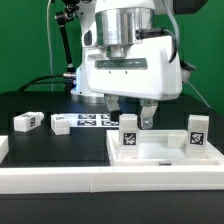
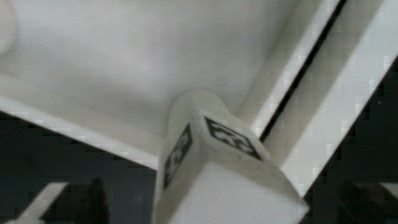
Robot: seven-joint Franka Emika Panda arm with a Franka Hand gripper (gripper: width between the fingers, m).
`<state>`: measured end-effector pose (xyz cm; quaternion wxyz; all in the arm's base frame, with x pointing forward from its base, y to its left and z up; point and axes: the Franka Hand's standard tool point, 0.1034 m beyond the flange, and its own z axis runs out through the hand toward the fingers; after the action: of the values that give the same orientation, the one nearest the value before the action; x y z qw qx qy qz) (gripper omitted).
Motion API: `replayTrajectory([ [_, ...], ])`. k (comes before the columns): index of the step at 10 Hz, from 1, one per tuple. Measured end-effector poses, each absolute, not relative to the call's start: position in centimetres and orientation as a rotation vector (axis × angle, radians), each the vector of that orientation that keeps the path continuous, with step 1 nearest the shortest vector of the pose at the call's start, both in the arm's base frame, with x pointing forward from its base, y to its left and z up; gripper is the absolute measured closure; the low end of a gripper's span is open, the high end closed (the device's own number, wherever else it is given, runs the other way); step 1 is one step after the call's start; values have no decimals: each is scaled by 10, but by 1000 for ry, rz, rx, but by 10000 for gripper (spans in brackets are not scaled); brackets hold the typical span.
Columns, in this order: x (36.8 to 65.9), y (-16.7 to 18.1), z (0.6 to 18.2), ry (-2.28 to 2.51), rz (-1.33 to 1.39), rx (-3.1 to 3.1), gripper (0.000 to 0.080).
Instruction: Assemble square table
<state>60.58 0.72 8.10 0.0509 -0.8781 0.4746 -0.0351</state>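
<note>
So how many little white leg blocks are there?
4. One leg block stands on the tabletop by the pincer, another nearer the exterior view's right. Two lie on the black table toward the exterior view's left. More could hide behind the arm.

tabletop [image 1: 165,150]: cut off at the exterior view's right | leg [image 2: 222,170]: blurred in wrist view (tag unreadable)
</note>
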Motion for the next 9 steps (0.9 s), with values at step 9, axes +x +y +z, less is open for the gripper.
replayTrajectory([
  [9,604,9,79,484,-140,-3060,151],
])
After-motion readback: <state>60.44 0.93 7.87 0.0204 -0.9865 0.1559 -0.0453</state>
